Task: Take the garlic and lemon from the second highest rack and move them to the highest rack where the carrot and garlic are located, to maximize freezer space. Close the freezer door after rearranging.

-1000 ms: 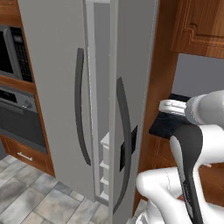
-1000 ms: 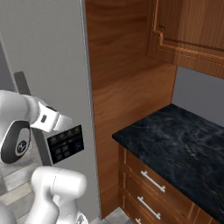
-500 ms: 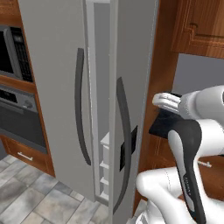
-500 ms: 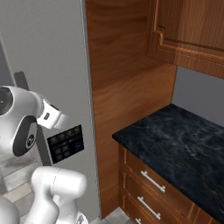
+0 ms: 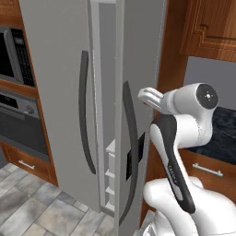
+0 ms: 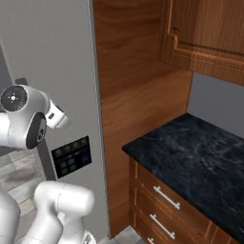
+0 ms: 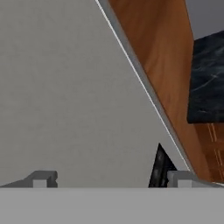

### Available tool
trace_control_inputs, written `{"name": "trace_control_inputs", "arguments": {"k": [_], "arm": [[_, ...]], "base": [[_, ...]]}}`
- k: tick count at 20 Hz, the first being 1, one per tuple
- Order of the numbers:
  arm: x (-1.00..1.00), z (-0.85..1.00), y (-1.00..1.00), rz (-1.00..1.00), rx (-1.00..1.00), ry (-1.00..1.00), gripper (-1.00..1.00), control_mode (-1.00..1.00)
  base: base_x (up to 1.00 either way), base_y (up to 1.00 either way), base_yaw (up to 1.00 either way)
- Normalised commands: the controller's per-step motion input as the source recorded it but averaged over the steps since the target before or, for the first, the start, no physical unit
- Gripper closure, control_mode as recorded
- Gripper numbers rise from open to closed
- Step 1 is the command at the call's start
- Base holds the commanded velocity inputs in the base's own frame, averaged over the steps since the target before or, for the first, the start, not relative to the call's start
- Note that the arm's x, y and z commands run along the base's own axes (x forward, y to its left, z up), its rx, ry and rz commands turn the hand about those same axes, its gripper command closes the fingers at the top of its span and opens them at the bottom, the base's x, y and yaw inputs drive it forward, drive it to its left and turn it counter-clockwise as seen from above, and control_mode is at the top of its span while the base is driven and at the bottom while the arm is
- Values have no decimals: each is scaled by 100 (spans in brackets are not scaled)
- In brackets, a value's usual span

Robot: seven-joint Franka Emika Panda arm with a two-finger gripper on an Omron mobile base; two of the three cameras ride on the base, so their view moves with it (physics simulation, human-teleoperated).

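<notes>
Freezer (image 5: 55,92) interior mostly hidden: a narrow gap between its two grey panels shows pale door-bin edges low down; racks, lemon and garlic can't be made out. Freezer door (image 5: 138,69) stands ajar, upright, edge toward the left base camera, its long dark bowed handle (image 5: 131,152) running vertically. Gripper (image 7: 109,178) sits close against the door's flat grey face; fingertips (image 7: 41,179) spread wide apart, nothing between them. Black countertop (image 6: 190,152) lies beside the freezer.
</notes>
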Motion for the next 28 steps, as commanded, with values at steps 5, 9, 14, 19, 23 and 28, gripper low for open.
{"name": "trace_control_inputs", "arguments": {"k": [5,9,14,19,23,28], "arm": [[76,-14,43,-3,4,0,-100,-100],[78,-12,27,-12,11,0,-100,-100],[84,-14,26,-43,5,0,-100,-100],[86,-11,24,-49,11,0,-100,-100],[77,-8,10,-53,11,0,-100,-100],[50,-32,-20,-50,5,-5,-100,-100]], "base": [[0,0,0],[0,0,0],[0,0,0],[0,0,0],[0,0,0],[0,0,0]]}}
